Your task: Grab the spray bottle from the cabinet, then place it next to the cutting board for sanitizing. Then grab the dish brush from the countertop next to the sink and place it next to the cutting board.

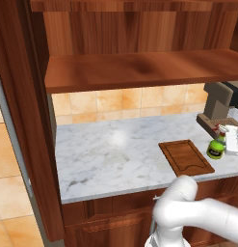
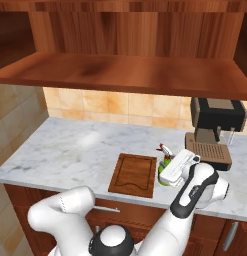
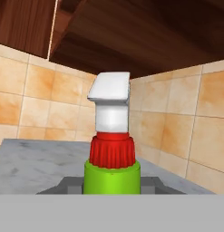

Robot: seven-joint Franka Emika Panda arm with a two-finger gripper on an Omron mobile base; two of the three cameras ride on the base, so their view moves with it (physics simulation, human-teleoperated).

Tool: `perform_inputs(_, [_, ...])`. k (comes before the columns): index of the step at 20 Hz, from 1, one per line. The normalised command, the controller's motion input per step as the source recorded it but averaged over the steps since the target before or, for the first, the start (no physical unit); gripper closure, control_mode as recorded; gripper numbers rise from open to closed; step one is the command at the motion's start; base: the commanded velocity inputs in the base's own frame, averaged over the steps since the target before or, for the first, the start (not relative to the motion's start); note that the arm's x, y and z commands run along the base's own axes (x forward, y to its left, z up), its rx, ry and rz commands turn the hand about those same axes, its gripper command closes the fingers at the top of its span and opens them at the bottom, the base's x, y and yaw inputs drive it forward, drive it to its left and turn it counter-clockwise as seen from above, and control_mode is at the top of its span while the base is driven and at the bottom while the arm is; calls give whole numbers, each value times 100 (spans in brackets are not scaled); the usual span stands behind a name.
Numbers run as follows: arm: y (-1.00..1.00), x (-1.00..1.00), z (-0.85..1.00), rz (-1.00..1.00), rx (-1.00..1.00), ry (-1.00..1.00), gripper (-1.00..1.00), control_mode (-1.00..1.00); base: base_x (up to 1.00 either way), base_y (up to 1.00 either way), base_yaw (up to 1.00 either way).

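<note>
Spray bottle (image 1: 217, 148): green body with a yellow-and-black label, standing upright on the countertop (image 1: 115, 149), just beside the right-hand long edge of the cutting board (image 1: 186, 157). In the right base view its red nozzle tip is pointing left, over the board's far right corner. In the hand view the bottle's red collar and white trigger head are rising straight up between the gripper's sides.

Gripper (image 1: 226, 141): sitting low at the bottle, its white hand pressing in from the right. The fingers are closing narrowly about the green body, holding it while its base is resting on the marble.

Cutting board: dark brown, grooved rim, lying flat near the front edge of the countertop, with bare marble stretching away to its left.

Coffee machine (image 2: 215, 131): dark and tan, standing against the tiled wall behind and to the right of the bottle, near the hand; its drip tray is reaching forward toward the gripper.

Cabinet (image 2: 130, 70): reddish-brown, its wide plank shelf hanging over the countertop, well above the bottle and board.

Tiled wall (image 1: 125, 103): orange-cream squares running behind the countertop.

Arm: the white links are crossing the lower part of both base views, in front of the lower drawer fronts.
</note>
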Motion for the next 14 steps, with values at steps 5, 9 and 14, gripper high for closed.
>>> perform_inputs(5, [-39,44,-32,0,0,2,100,-100,0,0,0])
perform_inputs(9, [-46,40,-26,0,0,4,100,-100,0,0,0])
perform_inputs(14, [-32,39,-41,0,0,1,100,-100,0,0,0])
